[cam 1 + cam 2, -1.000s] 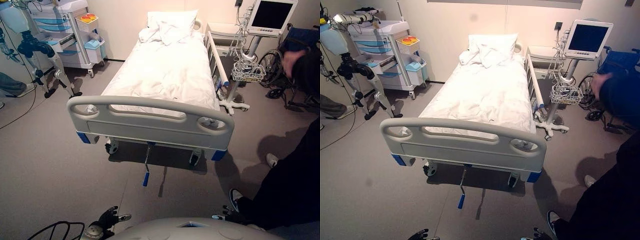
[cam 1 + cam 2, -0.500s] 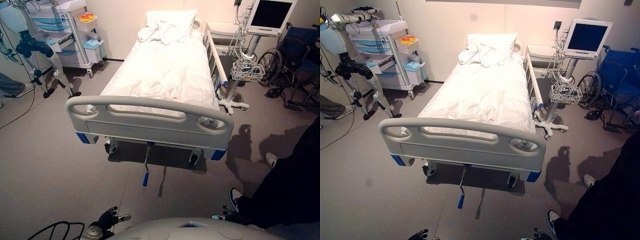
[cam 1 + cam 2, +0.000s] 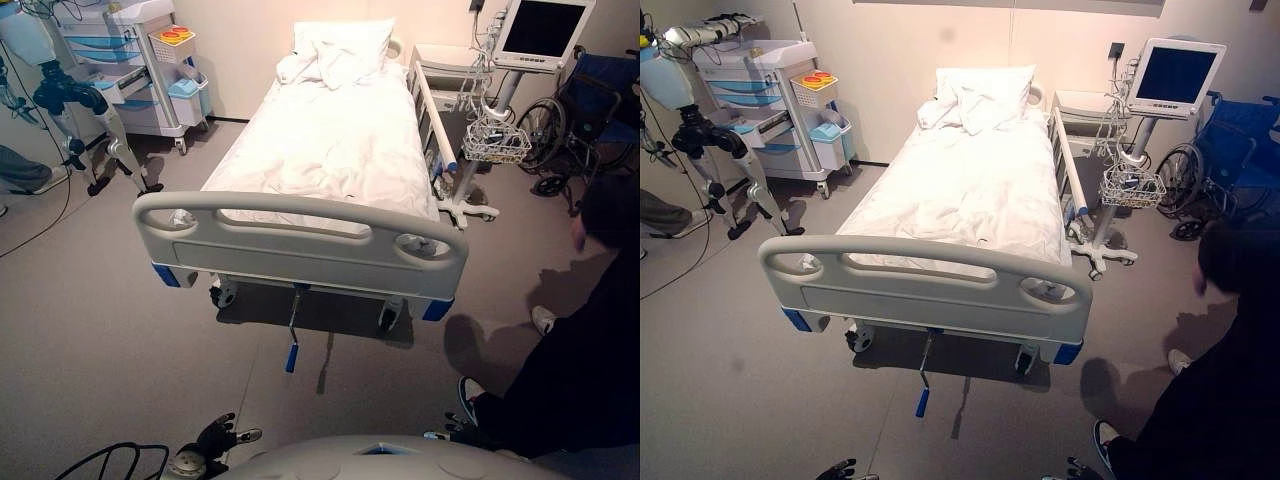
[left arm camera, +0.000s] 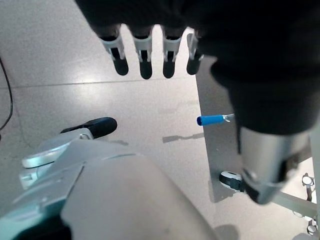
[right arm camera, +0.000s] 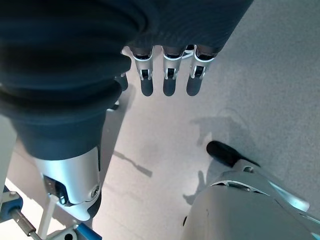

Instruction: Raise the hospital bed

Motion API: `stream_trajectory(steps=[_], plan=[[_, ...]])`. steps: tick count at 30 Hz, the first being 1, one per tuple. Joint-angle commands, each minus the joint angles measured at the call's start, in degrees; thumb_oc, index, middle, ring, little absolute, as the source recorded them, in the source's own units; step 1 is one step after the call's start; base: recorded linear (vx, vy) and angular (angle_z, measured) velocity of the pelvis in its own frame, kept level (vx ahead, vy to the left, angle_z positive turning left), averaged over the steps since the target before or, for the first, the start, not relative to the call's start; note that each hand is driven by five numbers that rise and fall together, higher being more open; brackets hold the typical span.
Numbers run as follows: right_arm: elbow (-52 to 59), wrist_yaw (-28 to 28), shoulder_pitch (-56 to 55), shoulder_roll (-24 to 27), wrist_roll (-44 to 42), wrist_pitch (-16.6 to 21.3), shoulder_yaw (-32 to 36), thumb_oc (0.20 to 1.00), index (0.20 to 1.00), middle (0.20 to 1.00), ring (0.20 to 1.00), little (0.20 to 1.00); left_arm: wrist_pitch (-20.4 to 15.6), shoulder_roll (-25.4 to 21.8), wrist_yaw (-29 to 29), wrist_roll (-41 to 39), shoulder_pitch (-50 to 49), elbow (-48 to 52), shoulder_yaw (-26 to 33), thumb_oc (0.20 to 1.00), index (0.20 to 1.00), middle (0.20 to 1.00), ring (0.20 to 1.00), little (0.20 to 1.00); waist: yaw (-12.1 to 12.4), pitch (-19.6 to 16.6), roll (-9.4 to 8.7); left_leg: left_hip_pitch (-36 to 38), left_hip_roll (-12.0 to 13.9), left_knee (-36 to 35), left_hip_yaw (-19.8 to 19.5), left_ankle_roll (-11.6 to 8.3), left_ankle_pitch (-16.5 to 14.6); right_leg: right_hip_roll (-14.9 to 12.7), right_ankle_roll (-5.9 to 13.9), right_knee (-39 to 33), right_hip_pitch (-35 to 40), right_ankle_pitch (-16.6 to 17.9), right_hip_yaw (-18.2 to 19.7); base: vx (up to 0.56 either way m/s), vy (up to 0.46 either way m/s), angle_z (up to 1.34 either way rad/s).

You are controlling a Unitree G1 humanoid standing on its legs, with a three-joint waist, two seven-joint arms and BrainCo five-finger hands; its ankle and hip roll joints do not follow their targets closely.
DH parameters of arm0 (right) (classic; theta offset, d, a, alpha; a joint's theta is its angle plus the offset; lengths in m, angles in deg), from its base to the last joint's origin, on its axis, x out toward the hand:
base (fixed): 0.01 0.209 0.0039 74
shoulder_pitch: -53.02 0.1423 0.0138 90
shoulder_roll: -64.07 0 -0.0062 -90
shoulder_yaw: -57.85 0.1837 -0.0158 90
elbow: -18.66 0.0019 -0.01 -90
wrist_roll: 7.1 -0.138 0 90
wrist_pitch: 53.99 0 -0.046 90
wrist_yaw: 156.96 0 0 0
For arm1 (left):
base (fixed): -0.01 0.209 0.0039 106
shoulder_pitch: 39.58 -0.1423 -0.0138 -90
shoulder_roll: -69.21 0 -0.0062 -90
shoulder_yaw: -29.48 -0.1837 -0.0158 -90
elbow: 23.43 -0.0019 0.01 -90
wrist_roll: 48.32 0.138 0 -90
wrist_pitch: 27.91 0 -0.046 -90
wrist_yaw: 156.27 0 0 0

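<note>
Both hands hung low with fingers straight, holding nothing: left hand (image 4: 150, 55), right hand (image 5: 167, 75). The bed (image 3: 320, 150) and its crank (image 3: 292, 345) stood well ahead, open floor (image 3: 120, 340) between.

One hospital bed (image 3: 960, 200), white sheets, one grey footboard (image 3: 925, 290) with two blue corner bumpers; one crank (image 3: 924, 375) with a blue grip hanging below the foot end; two bed castors visible under the footboard; one pillow (image 3: 985, 85) at the head; one medical cart (image 3: 770, 90) against the wall; one monitor (image 3: 1175, 75) on a wheeled stand with one wire basket (image 3: 1132, 187); one wheelchair (image 3: 1225, 165); one person (image 3: 1230, 400) in dark clothes beside the bed; two robot hands, left hand (image 4: 150, 55) and right hand (image 5: 167, 75), fingers straight, holding nothing.
</note>
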Motion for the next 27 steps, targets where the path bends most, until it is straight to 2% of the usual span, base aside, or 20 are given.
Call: stream_trajectory(steps=[1,27], plan=[[-3.11,-0.11,3.93,1.42,0.47,0.01,0.52,1.000,1.000,1.000,1.000,1.000,-0.33,1.05,-0.01,-0.96,5.30,-2.93,1.08,1.000,1.000,1.000,1.000,1.000,2.39,1.22,-0.79,3.42,-3.73,0.27,1.06,1.83,-3.70,-0.34,3.28,7.01,0.27,-3.35,-0.05,0.00,0.000,0.00],[-4.03,-0.77,4.29,0.99,0.42,0.07,0.61,1.000,1.000,1.000,1.000,1.000,-0.01,1.67,-0.49,-1.57,4.32,-3.39,1.40,1.000,1.000,1.000,1.000,1.000,0.93,0.61,-0.02,4.65,-3.74,0.27,2.59,2.19,-4.61,-0.16,3.32,6.44,0.87,-3.22,2.19,0.00,0.003,-0.02]])
